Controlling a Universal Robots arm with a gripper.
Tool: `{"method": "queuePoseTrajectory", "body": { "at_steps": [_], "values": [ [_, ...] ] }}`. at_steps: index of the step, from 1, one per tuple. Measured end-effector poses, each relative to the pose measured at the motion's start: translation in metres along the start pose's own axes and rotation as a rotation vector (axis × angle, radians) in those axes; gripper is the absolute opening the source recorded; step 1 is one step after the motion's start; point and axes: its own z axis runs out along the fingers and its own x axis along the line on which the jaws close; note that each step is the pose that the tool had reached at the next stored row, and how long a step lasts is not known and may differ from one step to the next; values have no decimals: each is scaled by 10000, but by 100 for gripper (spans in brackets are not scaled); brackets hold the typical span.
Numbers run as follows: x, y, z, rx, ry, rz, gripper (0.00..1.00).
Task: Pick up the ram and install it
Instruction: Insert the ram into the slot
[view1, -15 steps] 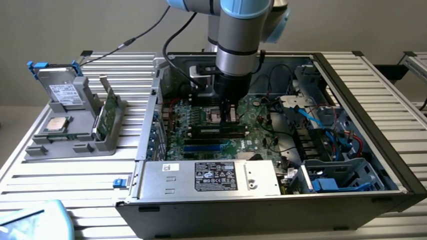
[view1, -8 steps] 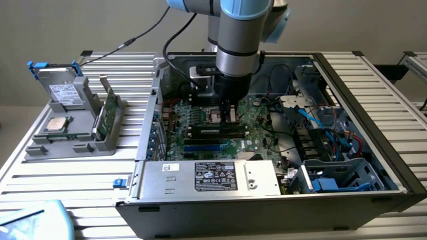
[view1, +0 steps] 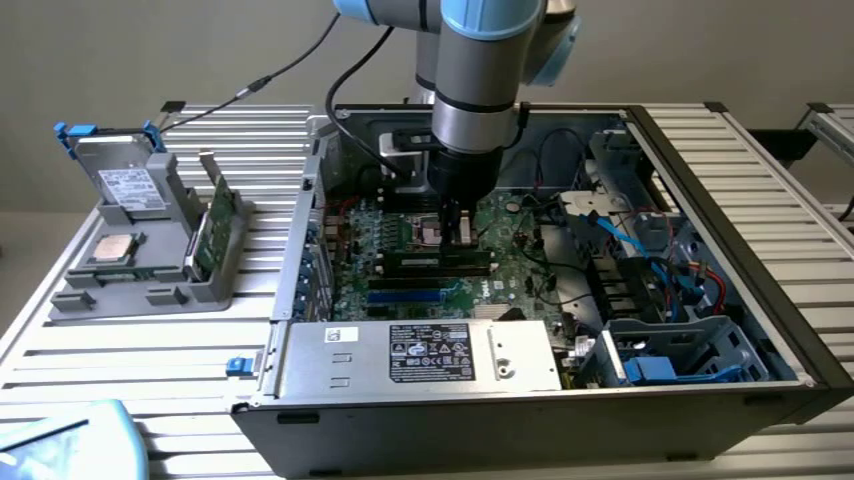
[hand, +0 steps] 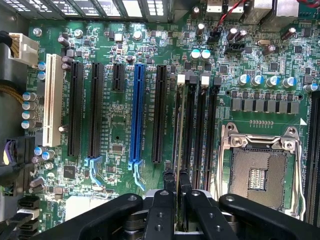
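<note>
readable text: DELL, on the motherboard; every other print here is too small or too faint to make out.
black label (view1: 430, 352): on the power supply (view1: 527, 372); white lettering and rows of small marks, not legible.
white sticker (view1: 343, 335): on the same power supply, dark print, not legible.
drive label (view1: 130, 187): white, with dark lines of print, on the drive standing in the grey holder (view1: 80, 298); not legible.
motherboard (hand: 120, 125): fine white lettering beside the long slots, not legible.
ram (hand: 178, 140): pale label on one face, not legible.
</note>
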Motion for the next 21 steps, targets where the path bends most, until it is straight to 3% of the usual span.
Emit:
{"method": "queuePoseTrajectory", "body": {
  "at_steps": [21],
  "values": [
    [-5, -1, 25, -4, -3, 77, 14]
  ]
}}
